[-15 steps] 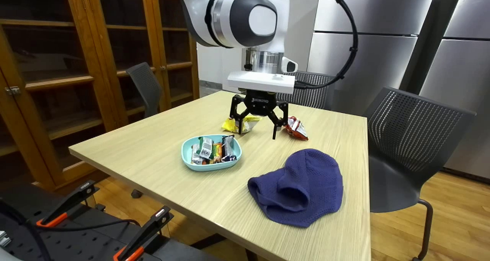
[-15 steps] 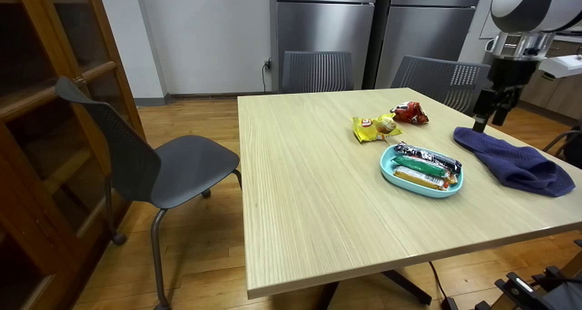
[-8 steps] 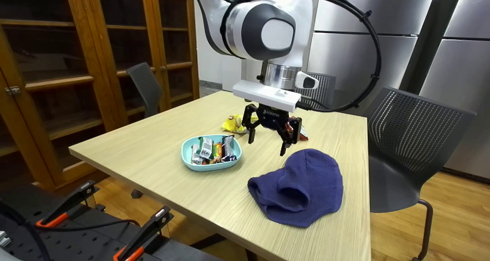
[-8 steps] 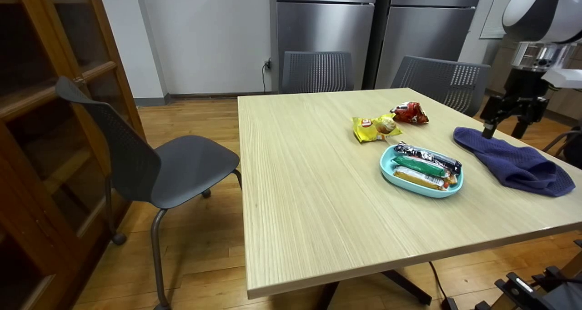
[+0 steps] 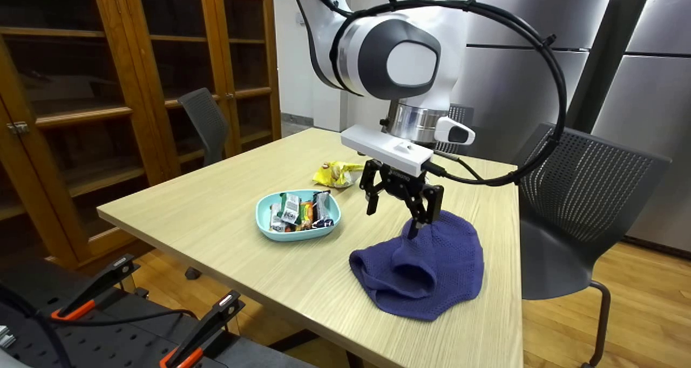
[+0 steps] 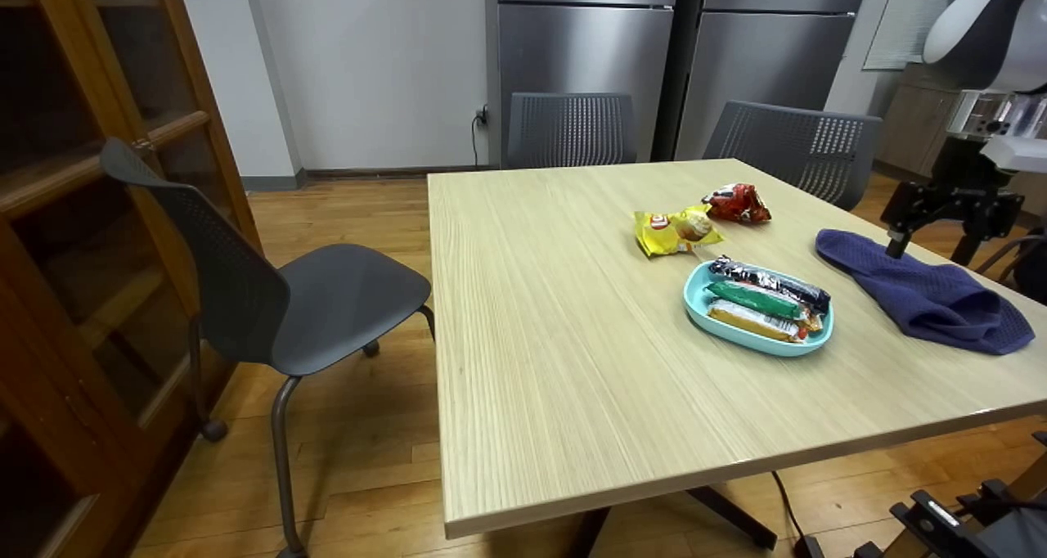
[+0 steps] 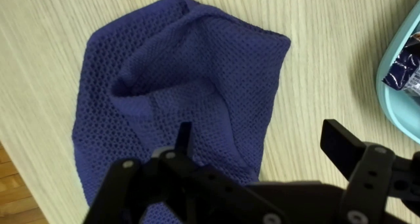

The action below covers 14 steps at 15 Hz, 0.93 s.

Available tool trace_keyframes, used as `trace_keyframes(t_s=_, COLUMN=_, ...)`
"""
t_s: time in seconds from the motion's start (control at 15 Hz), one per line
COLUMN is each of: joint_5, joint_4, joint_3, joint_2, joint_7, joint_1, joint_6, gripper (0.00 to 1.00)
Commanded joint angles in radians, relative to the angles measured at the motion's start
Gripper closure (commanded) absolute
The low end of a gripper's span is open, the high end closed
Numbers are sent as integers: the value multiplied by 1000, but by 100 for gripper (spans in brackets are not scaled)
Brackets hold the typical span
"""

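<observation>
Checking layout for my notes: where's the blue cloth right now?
In an exterior view, the blue cloth lies on the table, right of the teal tray, near the table's right edge, with the open gripper close by.

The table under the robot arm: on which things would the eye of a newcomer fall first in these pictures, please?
Probably first on the large white-and-grey robot arm over the table, whose open claw hangs by the rumpled dark-blue cloth. Next might come the turquoise tray beside the cloth, with wrapped bars in it. Then, in an exterior view, the yellow packet and the red packet stand out behind the tray.
</observation>
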Motion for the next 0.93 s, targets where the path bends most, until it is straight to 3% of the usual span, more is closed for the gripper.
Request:
trace_keyframes(t_s=0.0, joint_5=-28, joint_4=-2, joint_3=-17, joint_2=-2, joint_7=43, joint_1=-8, joint_6=-16, gripper=0)
trace_keyframes(t_s=0.27, joint_5=-9, joint_4=-16, joint_3=-24, joint_2=-10, joint_7=47, joint_1=-18, joint_6=-18, gripper=0)
trace_keyframes(t_s=0.6, joint_5=125, joint_4=0, joint_3=12, joint_2=14, joint_7=82, joint_1=-50, joint_6=5, gripper=0)
trace_keyframes(t_s=0.67, joint_5=73, joint_4=-9, joint_3=-10, joint_2=8, joint_7=66, joint_1=-34, joint_6=0, gripper=0)
trace_keyframes(t_s=0.87, joint_5=101, joint_4=-8, joint_3=-2, joint_2=14, joint_7=71, joint_1=-37, joint_6=2, gripper=0)
